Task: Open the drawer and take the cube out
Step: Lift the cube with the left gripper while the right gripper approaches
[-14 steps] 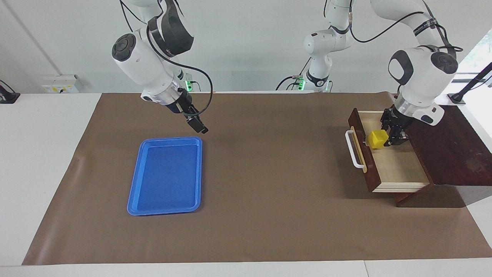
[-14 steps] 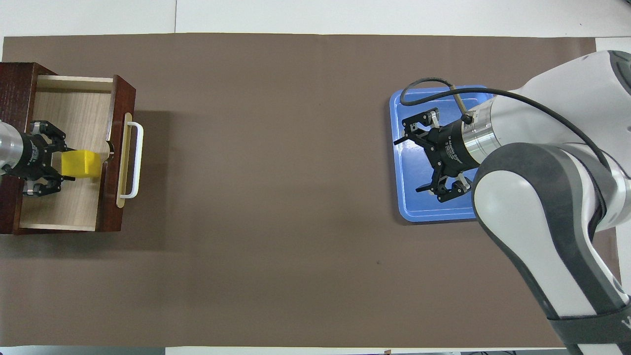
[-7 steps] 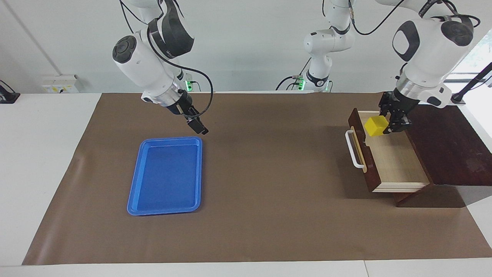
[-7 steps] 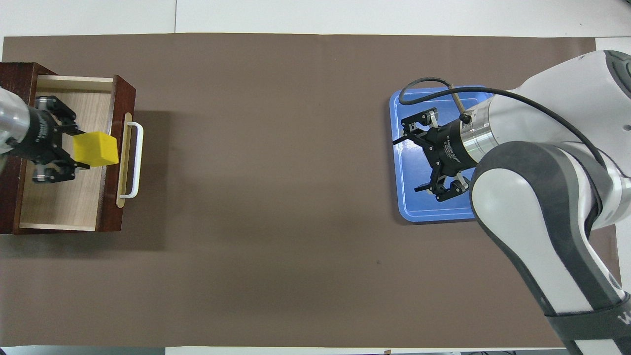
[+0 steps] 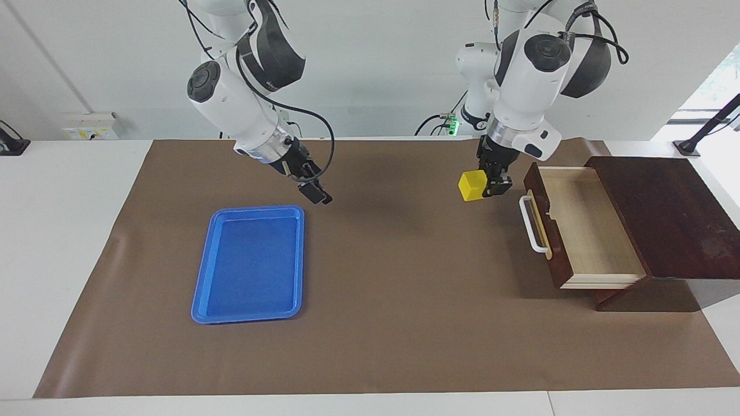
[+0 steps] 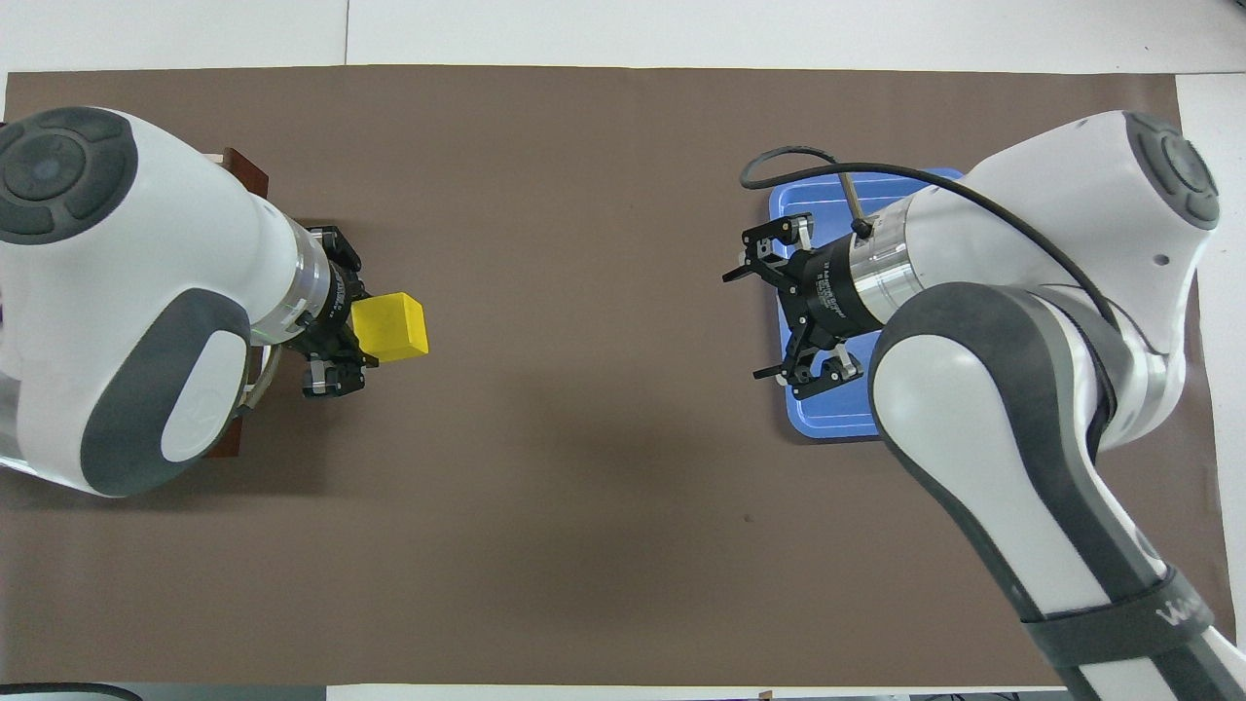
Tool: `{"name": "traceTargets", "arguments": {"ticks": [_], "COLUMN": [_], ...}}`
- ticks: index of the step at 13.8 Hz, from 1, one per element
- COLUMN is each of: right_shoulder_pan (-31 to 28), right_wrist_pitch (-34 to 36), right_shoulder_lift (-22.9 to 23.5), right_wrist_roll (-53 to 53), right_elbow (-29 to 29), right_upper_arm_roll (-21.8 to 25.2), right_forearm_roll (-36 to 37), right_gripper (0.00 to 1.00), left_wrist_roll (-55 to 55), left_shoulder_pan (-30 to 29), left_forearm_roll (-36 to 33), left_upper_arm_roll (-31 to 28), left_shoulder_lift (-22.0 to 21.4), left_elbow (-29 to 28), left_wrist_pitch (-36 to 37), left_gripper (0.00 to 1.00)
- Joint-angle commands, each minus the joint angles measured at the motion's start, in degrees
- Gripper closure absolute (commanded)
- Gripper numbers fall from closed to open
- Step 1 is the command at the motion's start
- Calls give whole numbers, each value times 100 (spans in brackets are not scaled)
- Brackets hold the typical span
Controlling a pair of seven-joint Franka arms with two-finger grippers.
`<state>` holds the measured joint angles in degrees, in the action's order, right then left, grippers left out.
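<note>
The bench (image 5: pixel 404 323) carried a brown mat, and at the left arm's end of it stood one dark cabinet with its single drawer (image 5: pixel 584 231) pulled fully open, the pale interior bare. One blue tray (image 5: pixel 250 263) lay toward the right arm's end. The left tool (image 5: pixel 491 188) hung in the air over the mat just in front of the drawer's white handle (image 5: pixel 529 222), clamped on the one yellow cube (image 5: pixel 472 186), which was clear of the drawer and off the mat. The right tool (image 5: pixel 315 193) waited with its fingers apart above the mat beside the tray's edge nearer the drawer. The cube seemed gripped by one side rather than centred, though the fingers were largely hidden from both cameras, so that is only a guess. To finish well, the left arm would carry the cube level and high enough to clear the handle, keep the grip firm during travel, hold the cube in the air until the right tool had gripped it, and only then release. Counted: two arms, one drawer, one cube, one tray.
</note>
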<state>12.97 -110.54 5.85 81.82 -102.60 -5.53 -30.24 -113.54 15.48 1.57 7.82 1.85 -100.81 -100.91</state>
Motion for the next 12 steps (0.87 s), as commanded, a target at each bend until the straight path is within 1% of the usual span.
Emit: {"name": "traceTargets", "arguments": {"ticks": [1,4,6,9,11,12], "right_shoulder_pan": [162,372,531,768,821,847], "right_wrist_pitch": [-99,-134,-266,-196,-170,-118], "right_shoulder_lift": [258,381,451,969,1294,1461], "right_wrist_roll": [290,264,282,343,361,535], "right_elbow": [196,232,249,740,1039,1197], "right_upper_arm_roll": [0,-9,0,0,-9,-9], "right_forearm_roll": [-489,-991,-1202,-1159,-1168,-1212], "right_gripper": [0,0,0,0,0,0], "left_wrist_roll": [-360,-800,-1063,-1424,-1652,-1749], "left_shoulder_pan": [297,640,833,1079,1246,1299], "left_forearm_roll": [160,168,168,160,160,151], "left_upper_arm_roll": [-114,-114,-114,-114,-114,-114], "left_shoulder_lift": [-238,-273,-264,-238,-168,-115], "left_elbow": [-377,-466,-527,-536,-536,-536], "left_wrist_pitch": [-314,-473,-604,-719,-781,-833], "left_gripper": [100,100,100,100,100,100]}}
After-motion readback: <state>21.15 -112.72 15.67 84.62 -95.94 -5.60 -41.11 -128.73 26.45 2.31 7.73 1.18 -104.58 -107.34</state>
